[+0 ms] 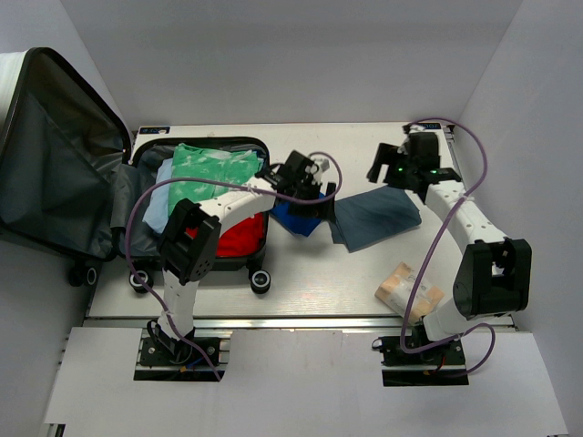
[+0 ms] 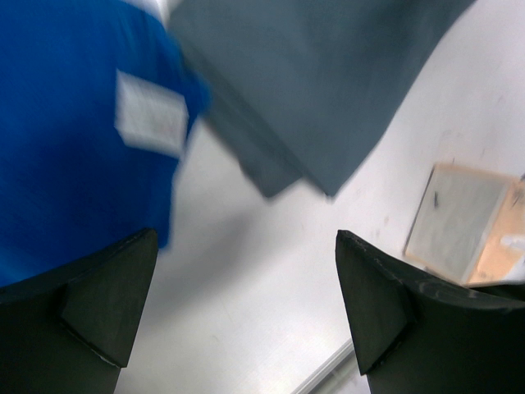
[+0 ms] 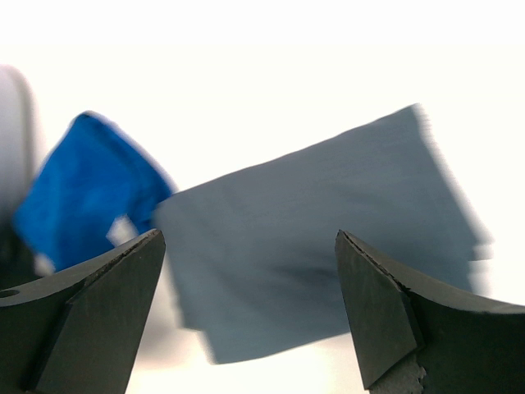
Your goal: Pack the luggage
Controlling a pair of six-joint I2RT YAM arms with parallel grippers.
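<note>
I see the luggage (image 1: 55, 173) lying open, its lid leaning on the wall and its base holding green, pale-blue and red clothes (image 1: 214, 168). A blue cloth (image 1: 293, 220) sits just right of the luggage, with a grey cloth (image 1: 378, 218) farther right of the luggage. My left gripper (image 2: 246, 246) hangs beside the blue cloth, jaws wide and holding nothing. My right gripper (image 3: 246, 238) hovers above the grey cloth, jaws also wide and empty. A tan packet (image 1: 409, 289) lies well right of the luggage, toward the arm bases.
</note>
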